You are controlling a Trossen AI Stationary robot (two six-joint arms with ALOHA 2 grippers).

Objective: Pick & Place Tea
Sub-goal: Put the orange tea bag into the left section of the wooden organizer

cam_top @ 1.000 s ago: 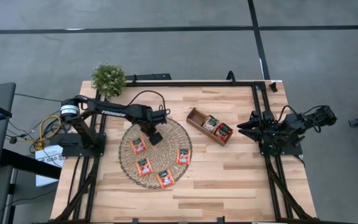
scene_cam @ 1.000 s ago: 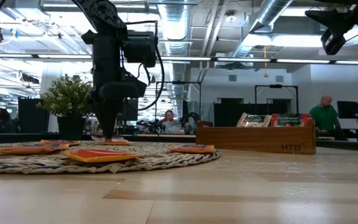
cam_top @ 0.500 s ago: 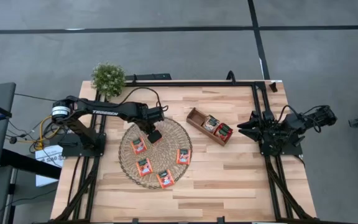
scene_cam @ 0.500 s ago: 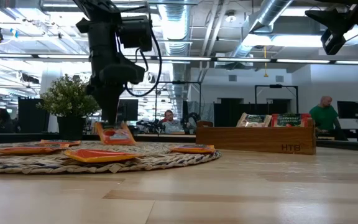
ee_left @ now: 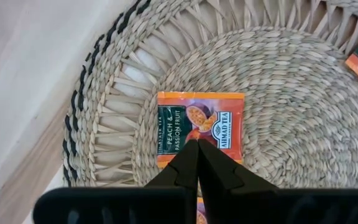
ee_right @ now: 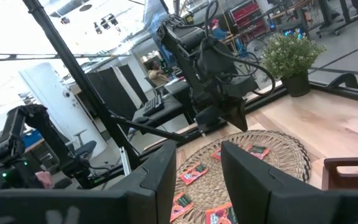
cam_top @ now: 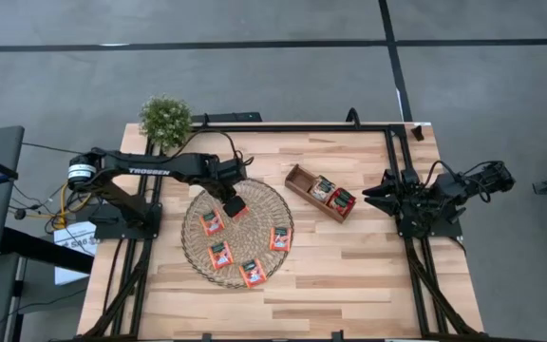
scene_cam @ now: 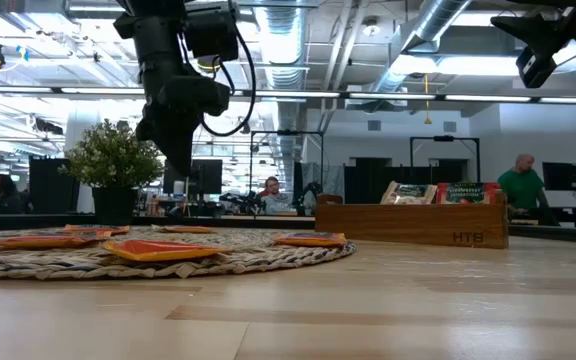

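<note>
Plainly the lift has failed. Nearest in the left wrist view, the left gripper (ee_left: 197,148) has its fingers clenched tip to tip, with no sachet between them that I can see. Half a second ago a red-orange peach-and-passion-fruit sachet (ee_left: 201,124) hung from those tips; now it lies flat on the wicker mat (ee_left: 291,87) right under the raised gripper, its whole face showing. The low view agrees — the fingers are lifted well clear of the mat and nothing dangles from them.

So the tea slipped out on the way up, and I judge this pick has to be done over: open, come back down, and take a better bite on an edge.

Farther out on the mat lie four more red-orange sachets (cam_top: 219,254), untouched. Beyond the mat sits the wooden compartment tray (cam_top: 297,179), with two placed sachets (cam_top: 323,189) standing in it — so most of the job is left. Farthest off, the right gripper (cam_top: 368,194) waits at the table's right edge, its fingers apart and empty.
</note>
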